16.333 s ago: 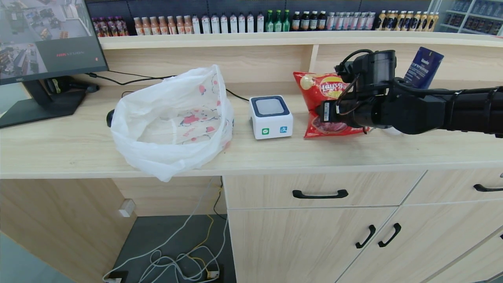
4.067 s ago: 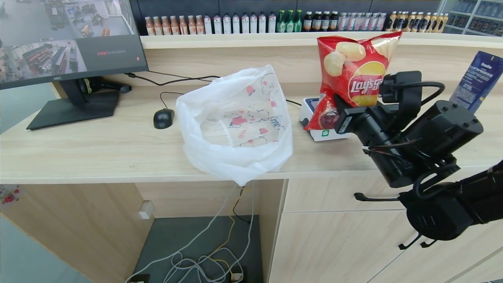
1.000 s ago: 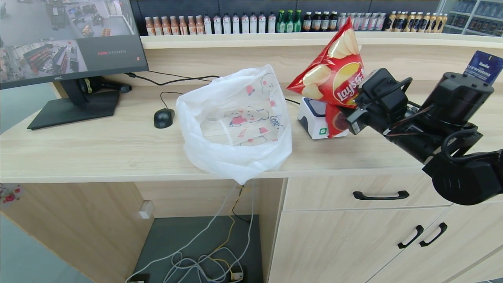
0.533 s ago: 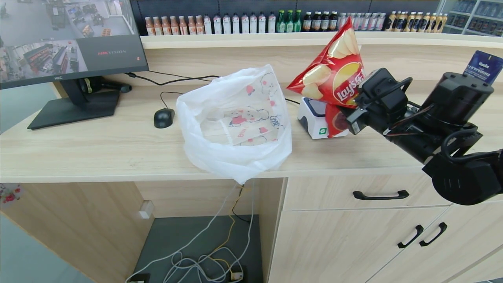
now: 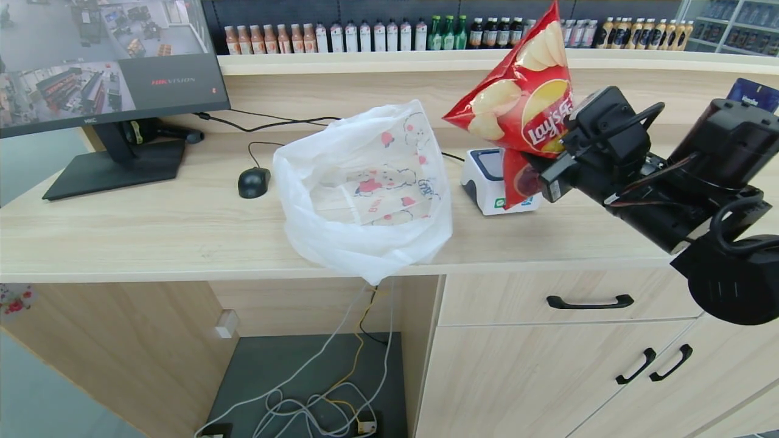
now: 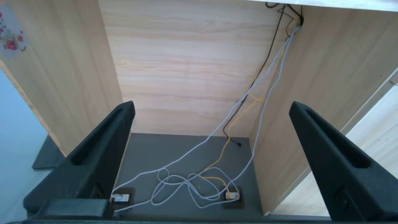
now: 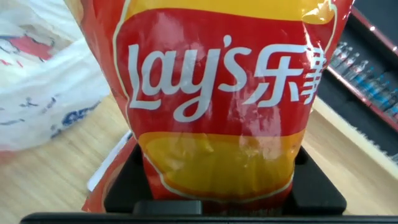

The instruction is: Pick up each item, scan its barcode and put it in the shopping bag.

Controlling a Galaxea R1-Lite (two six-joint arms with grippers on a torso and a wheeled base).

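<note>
A red bag of chips hangs tilted in the air over the white barcode scanner, and my right gripper is shut on its lower part. Up close, the chips bag sits between the gripper's dark fingers. The white shopping bag with cartoon prints stands open on the wooden counter, to the left of the scanner. My left gripper is open and hangs low beside the counter, over floor cables.
A monitor on a stand and a black mouse sit at the counter's left. A blue box stands behind my right arm. Bottles line the back shelf. Drawers with black handles lie below the counter.
In the last half second my right gripper has lifted the chips bag somewhat higher above the scanner. The shopping bag and scanner have stayed put.
</note>
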